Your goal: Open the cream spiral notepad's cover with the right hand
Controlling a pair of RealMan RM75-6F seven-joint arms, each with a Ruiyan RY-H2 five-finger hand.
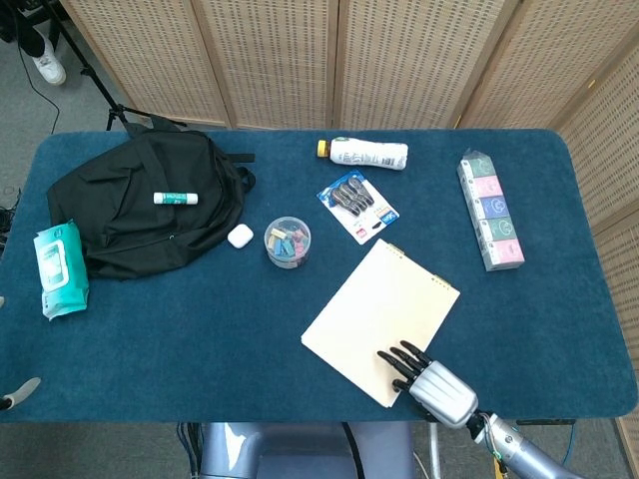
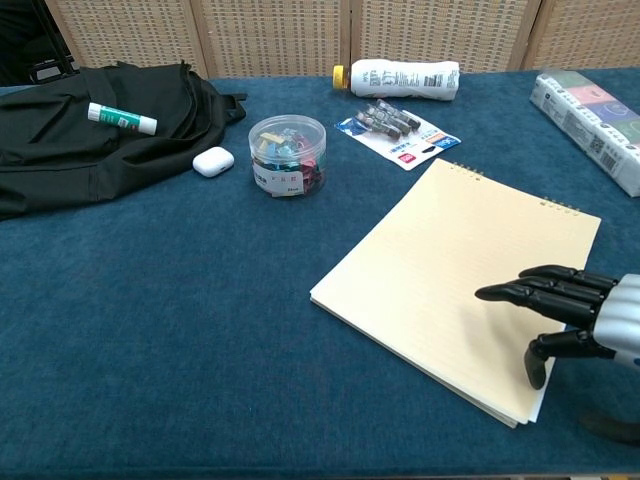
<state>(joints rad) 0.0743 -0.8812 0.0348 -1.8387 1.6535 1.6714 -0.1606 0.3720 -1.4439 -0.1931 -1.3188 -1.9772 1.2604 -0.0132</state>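
Note:
The cream spiral notepad (image 1: 381, 319) (image 2: 468, 284) lies closed and flat on the blue table, turned at an angle, with its spiral binding along the far right edge. My right hand (image 1: 427, 380) (image 2: 577, 316) sits at the notepad's near right corner. Its dark fingers (image 2: 525, 293) stretch out over the cover and the thumb curls down beside the edge. It holds nothing. I see only the tip of my left hand, at the left edge of the head view.
A clear tub of clips (image 1: 288, 241) (image 2: 287, 154), a pen pack (image 1: 357, 205), a white bottle (image 1: 368, 153), white earbuds case (image 1: 240, 236), a black backpack (image 1: 140, 205) with a glue stick (image 1: 175, 198), wipes (image 1: 58, 267) and a long box (image 1: 489, 209) surround the notepad.

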